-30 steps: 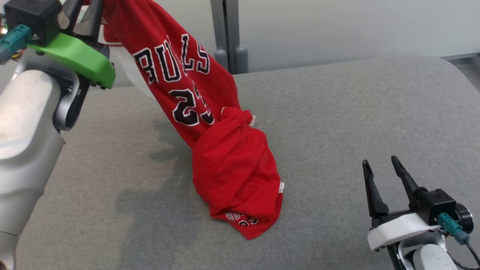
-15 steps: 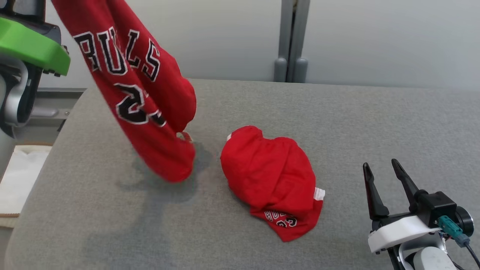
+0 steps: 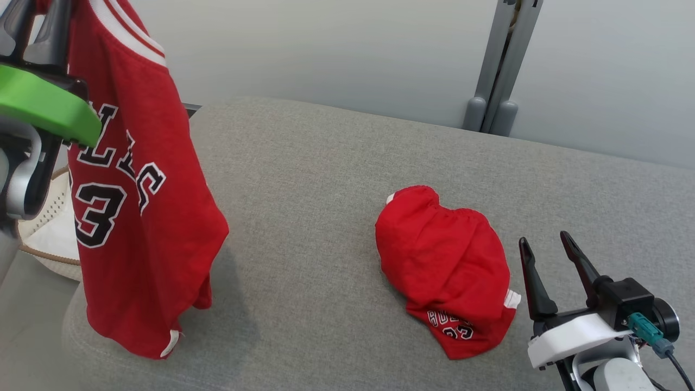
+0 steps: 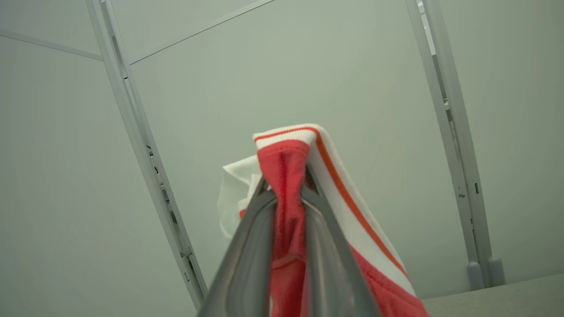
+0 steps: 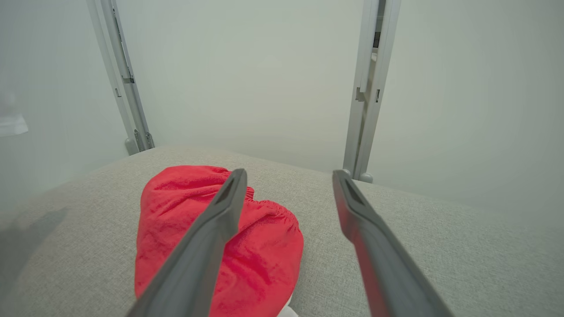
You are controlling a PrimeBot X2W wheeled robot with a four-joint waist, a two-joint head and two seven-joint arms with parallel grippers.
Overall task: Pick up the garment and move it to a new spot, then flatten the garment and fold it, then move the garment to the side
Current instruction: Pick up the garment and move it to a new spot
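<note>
Pickup done: left claw point(image 4: 286, 189) clamped on jersey point(image 3: 141, 217) collar, jersey hanging over worktop's point(image 3: 326, 190) left end. Right claw point(image 3: 543, 239) spread wide, empty, nr red shorts point(image 3: 445, 266). Flattening, fold, move aside not yet done.

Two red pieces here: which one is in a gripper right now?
The numbered jersey, hanging from the left gripper, shut on its trimmed edge. The shorts lie bunched on the table, untouched.

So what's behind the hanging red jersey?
Behind the jersey, a white, tan-rimmed object peeks out at its left edge, beside the grey table. How far it extends is covered by the fabric.
</note>
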